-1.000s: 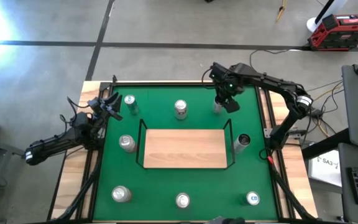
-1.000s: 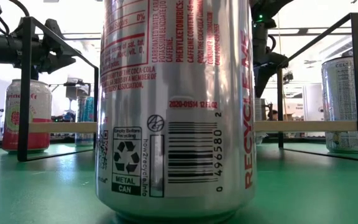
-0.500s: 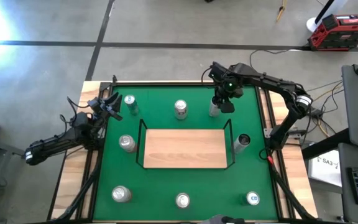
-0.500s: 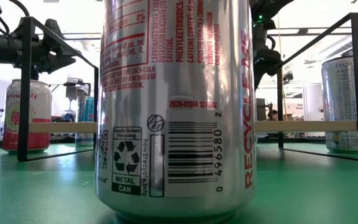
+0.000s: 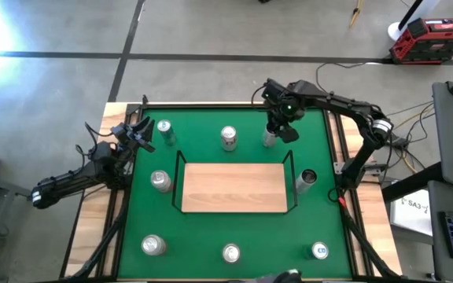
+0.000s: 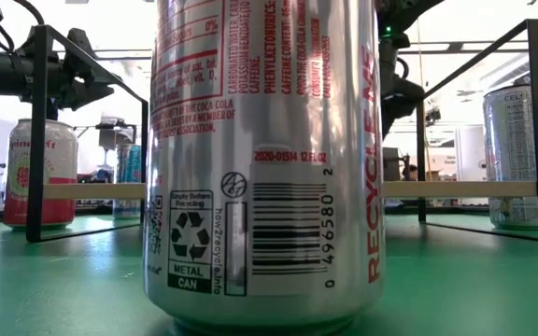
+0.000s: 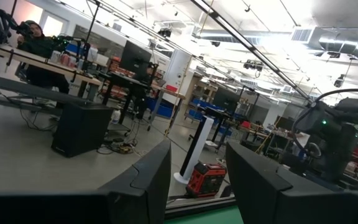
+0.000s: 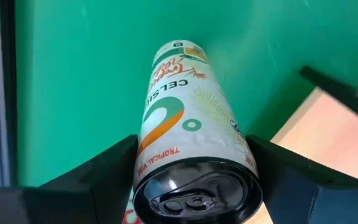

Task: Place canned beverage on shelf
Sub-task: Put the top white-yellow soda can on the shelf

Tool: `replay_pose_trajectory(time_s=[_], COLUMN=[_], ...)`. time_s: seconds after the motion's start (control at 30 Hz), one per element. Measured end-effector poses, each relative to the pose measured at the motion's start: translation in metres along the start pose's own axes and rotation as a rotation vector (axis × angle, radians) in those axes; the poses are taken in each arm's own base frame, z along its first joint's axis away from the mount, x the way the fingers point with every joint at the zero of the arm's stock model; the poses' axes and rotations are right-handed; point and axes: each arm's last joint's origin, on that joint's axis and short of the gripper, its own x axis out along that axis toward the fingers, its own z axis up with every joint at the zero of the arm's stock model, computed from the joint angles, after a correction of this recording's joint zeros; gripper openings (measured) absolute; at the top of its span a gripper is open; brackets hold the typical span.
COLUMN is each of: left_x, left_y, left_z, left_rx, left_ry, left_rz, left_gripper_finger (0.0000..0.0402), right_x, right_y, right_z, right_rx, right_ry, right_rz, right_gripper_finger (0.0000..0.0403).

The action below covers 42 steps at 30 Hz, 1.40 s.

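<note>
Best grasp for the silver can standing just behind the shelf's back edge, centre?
Grip the upright silver can across its round side wall near the top, coming straight down from above: the back edge of the light-wood shelf stands close in front, while the green felt beside it is bare, leaving room for the fingers.
</note>
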Motion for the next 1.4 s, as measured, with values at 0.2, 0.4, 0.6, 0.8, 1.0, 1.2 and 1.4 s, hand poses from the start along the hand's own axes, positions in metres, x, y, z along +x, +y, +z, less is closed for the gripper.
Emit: replay_pose_trajectory(time_s=[0.2,0.4,0.6,0.8,1.0,1.2,1.4], left_x=[0.000,0.000,0.000,0.000,0.000,0.000,0.000], left_y=[0.000,0.000,0.000,0.000,0.000,0.000,0.000], left_z=[0.000,0.000,0.000,0.000,0.000,0.000,0.000], left_rx=[0.000,0.000,0.000,0.000,0.000,0.000,0.000], left_ry=[0.000,0.000,0.000,0.000,0.000,0.000,0.000], left_rz=[0.000,0.000,0.000,0.000,0.000,0.000,0.000], left_gripper_finger=[0.0137,0.0137,0.0137,0.0137,0.0137,0.0137,0.0137], right_x=[-0.004,-0.004,-0.004,0.001,0.004,0.005,0.006], right_y=[-0.001,-0.002,-0.002,0.000,0.001,0.000,0.001], right_z=[0.002,0.003,0.002,0.002,0.001,0.002,0.002], right_rx=[-0.186,-0.198,-0.242,-0.308,-0.415,-0.537,-0.567], right_ry=[-0.054,-0.059,-0.051,-0.039,-0.028,-0.044,-0.049], right_rz=[0.030,0.028,0.023,0.000,-0.009,-0.024,-0.024], right_gripper_finger=[0.0281,0.0282,0.0282,0.0283,0.0283,0.0293,0.0349])
